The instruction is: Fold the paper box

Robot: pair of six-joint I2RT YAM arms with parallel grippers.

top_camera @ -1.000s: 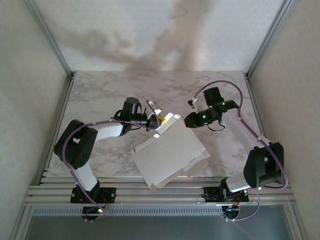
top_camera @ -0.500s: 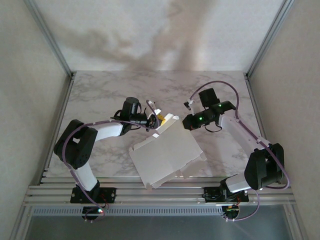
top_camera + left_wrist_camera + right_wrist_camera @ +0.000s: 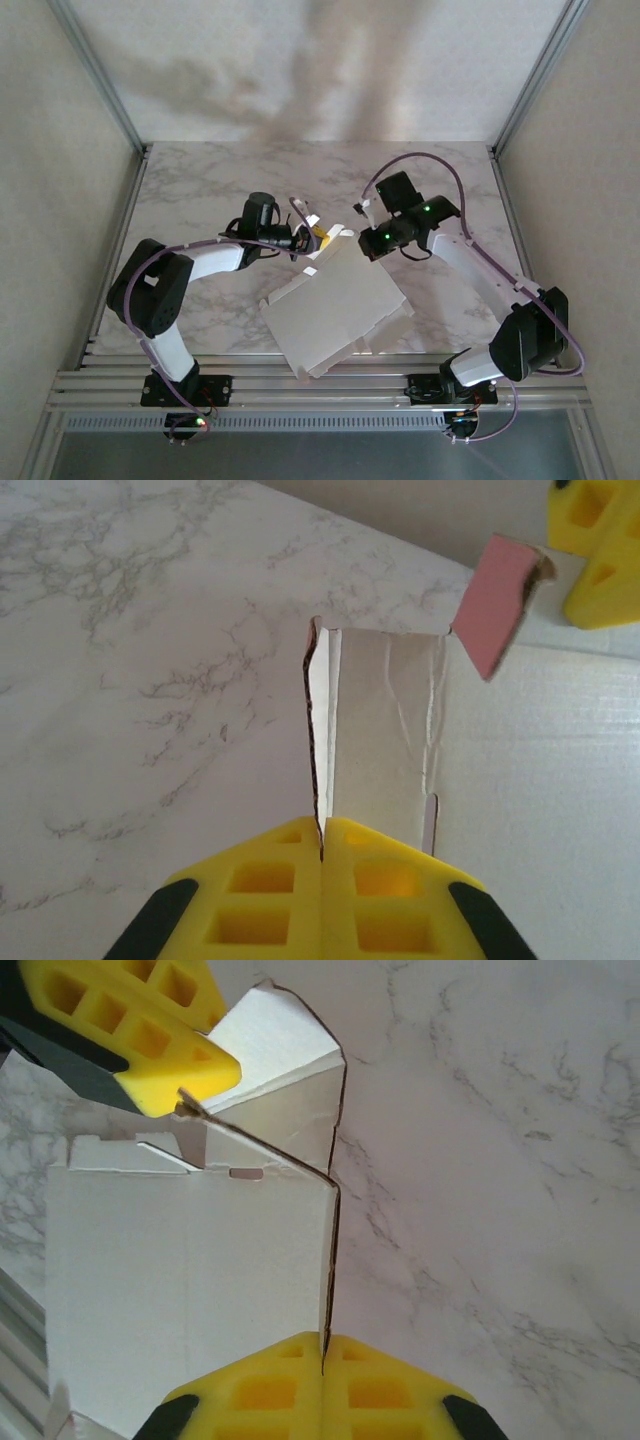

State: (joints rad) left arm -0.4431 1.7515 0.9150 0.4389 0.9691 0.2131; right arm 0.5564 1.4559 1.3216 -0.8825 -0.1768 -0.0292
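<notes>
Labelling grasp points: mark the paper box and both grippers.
paper box [image 3: 335, 310], top view, middle of the white panel.
left gripper [image 3: 322, 832], left wrist view, where its pads meet on the card edge.
right gripper [image 3: 323, 1348], right wrist view, where its pads meet on the card edge.

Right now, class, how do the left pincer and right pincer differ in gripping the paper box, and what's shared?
The left pincer pinches a narrow raised panel of the paper box; the right pincer pinches the edge of a wider white panel. The left pincer reaches in from the left, the right pincer from the right. Both are shut on the box's far end.
</notes>
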